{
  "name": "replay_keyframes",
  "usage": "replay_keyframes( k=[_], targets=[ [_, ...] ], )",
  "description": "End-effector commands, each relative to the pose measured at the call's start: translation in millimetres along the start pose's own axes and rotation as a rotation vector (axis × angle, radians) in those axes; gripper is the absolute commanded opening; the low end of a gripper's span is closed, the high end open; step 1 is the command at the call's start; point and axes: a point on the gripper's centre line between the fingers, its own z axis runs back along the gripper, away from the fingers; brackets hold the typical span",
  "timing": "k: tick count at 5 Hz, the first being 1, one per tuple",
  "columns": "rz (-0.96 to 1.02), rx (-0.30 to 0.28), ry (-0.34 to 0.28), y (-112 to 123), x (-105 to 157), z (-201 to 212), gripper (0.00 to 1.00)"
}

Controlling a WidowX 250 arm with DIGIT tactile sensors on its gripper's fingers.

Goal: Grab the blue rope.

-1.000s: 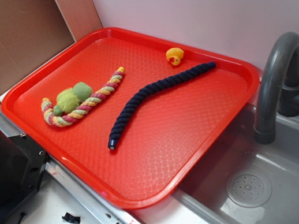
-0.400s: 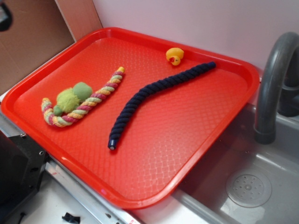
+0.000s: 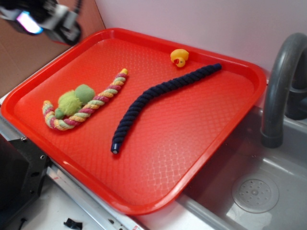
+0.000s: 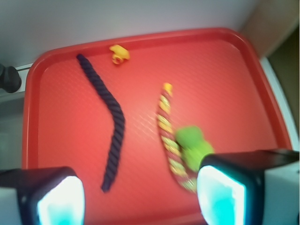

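The blue rope (image 3: 158, 93) is a long dark navy twisted rope lying in a bent line across the middle of the red tray (image 3: 192, 139), its capped end toward the front. In the wrist view the blue rope (image 4: 115, 117) lies left of centre on the tray (image 4: 70, 140). My gripper (image 3: 48, 19) hovers blurred above the tray's far left corner, well away from the rope. Seen from the wrist, the gripper (image 4: 140, 197) is open, with nothing between its wide-apart fingers (image 4: 220, 197).
A pink-yellow-green braided rope (image 3: 96, 103) and a green plush toy (image 3: 74, 100) lie on the tray's left side. A yellow rubber duck (image 3: 179, 57) sits near the rope's far end. A grey faucet (image 3: 280, 81) and sink (image 3: 259, 191) stand to the right.
My gripper has come into the exterior view at the top left, moving right over the tray's corner. The ropes and toys have not moved.
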Motion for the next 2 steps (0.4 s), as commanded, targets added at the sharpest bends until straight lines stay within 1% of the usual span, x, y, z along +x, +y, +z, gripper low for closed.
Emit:
replay_keyframes(
  k=[1, 2],
  targets=[
    [-0.041, -0.044, -0.014, -19, 42, -71, 1.0],
    [-0.081, -0.055, 0.025, -17, 57, -108, 1.0]
  ],
)
